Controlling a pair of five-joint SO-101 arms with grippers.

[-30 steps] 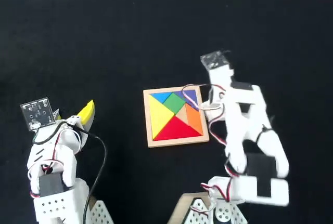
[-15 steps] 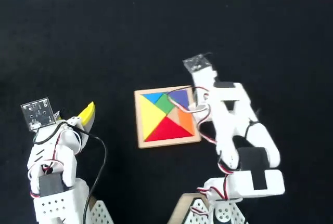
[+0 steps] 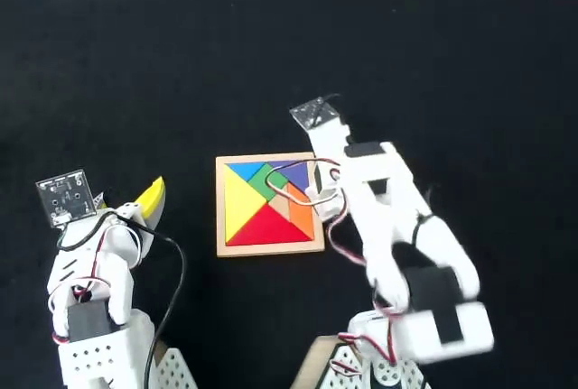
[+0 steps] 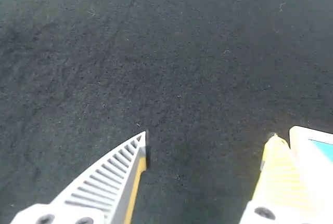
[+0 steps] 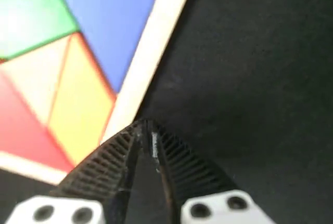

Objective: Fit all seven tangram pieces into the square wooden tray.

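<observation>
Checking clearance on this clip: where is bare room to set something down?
Bare cloth runs wide beyond the tray, between tray and left gripper, and right of the right arm. Crowded: the tray's right edge, where the right gripper sits.

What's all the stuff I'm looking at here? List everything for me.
Table: one, black, under everything.
Wooden tray: one, pale wood, square, mid-table.
Tangram pieces: seven, yellow, red, light blue, green, dark blue, orange, tan, all in the tray.
Left arm: one, white, left of the tray.
Right arm: one, white, over the tray's right side.
Left gripper: one, white and yellow, open above bare table.
Right gripper: one, black, shut, at the tray's rim.
</observation>
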